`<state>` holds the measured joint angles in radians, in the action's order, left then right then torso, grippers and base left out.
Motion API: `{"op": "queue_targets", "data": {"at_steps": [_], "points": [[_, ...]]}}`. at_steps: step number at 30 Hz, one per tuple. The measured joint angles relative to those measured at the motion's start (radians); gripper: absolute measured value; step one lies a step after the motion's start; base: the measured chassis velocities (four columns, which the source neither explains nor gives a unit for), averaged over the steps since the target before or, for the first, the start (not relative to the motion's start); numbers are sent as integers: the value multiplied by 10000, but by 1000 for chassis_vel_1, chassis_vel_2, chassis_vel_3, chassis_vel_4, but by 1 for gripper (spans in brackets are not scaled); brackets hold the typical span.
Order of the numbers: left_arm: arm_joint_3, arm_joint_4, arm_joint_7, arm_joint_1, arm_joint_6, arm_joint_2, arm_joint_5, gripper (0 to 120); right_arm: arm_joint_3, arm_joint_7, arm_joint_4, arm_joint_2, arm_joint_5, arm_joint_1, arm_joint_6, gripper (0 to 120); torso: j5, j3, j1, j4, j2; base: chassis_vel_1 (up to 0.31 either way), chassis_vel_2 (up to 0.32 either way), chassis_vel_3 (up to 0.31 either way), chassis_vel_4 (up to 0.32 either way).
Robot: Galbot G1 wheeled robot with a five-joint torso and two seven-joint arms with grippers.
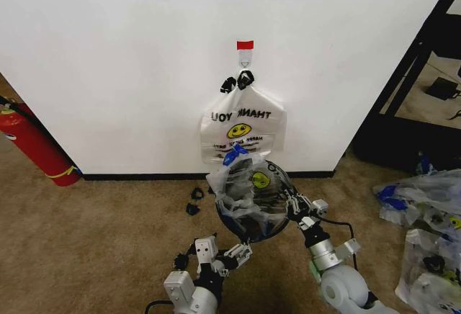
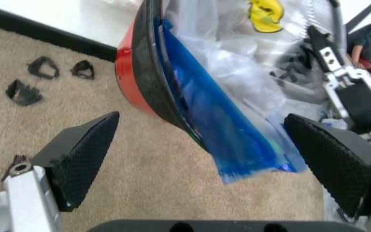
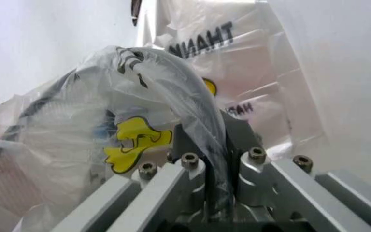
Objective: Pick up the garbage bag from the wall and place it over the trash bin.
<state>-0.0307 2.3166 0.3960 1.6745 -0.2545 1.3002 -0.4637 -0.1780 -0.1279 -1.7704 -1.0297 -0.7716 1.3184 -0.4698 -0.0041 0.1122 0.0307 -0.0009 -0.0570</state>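
Over tilted trash bin [image 1: 248, 217]: garbage bag [image 1: 245, 184], blue tab wallward.

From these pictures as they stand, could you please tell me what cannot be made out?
- Head view: the trash bin's mesh, draped by the garbage bag.
- Head view: the small print on the second bag on the wall, too small.
- Right wrist view: the right tool's tips, buried in plastic.
- Left wrist view: the open left tool's fingers, cut by the frame edge.

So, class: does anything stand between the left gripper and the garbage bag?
Nothing visible does. The open left gripper faces the garbage bag draped on the trash bin across bare carpet; the right gripper clamps the bag.
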Motion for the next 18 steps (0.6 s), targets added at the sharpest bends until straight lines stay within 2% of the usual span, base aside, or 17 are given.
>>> {"op": "queue_targets", "data": {"at_steps": [5, 6, 9, 10, 11, 12, 15, 17, 18], "points": [[527, 3, -278, -381, -195, -725, -137, 100, 24, -1, 232, -19, 27, -134, -12, 0, -5, 1, 1, -1, 2, 0, 0, 0, 0], [889, -28, -417, -616, -296, -1209, -255, 100, 37, -6, 276, -17, 31, -161, -5, 0, 2, 0, 0, -4, 2, 0, 0, 0, 0], [1317, -121, -876, -1237, -374, -2353, -582, 100, 58, -13, 365, -45, 26, -241, 19, 0, -8, 1, 1, -1, 2, 0, 0, 0, 0], [1377, -141, -1030, -1430, -392, -2678, -730, 100, 67, -14, 408, -73, 24, -273, 19, 0, -5, 1, 1, -2, 2, 0, 0, 0, 0], [1377, -141, -1030, -1430, -392, -2678, -730, 100, 67, -14, 408, -73, 24, -273, 19, 0, -5, 1, 1, -2, 2, 0, 0, 0, 0], [1419, -146, -1240, -1810, -448, -3189, -1126, 100, 111, 4, 523, -162, 24, -343, 11, 0, -1, 1, 1, -3, 2, 0, 0, 0, 0], [1329, -133, -1274, -2629, -671, -3901, -2406, 100, 271, 274, 711, -423, 11, -513, -38, 0, -2, 1, 1, -3, 2, 0, 0, 0, 0], [1172, -23, -851, -3152, -1026, -4180, -3720, 100, 400, 527, 826, -680, 0, -659, -50, 0, -3, 1, 1, -3, 2, 0, 0, 0, 0], [1172, -23, -851, -3152, -1026, -4180, -3720, 100, 400, 527, 826, -680, 0, -659, -50, 0, -3, 1, 1, -3, 2, 0, 0, 0, 0]]}}
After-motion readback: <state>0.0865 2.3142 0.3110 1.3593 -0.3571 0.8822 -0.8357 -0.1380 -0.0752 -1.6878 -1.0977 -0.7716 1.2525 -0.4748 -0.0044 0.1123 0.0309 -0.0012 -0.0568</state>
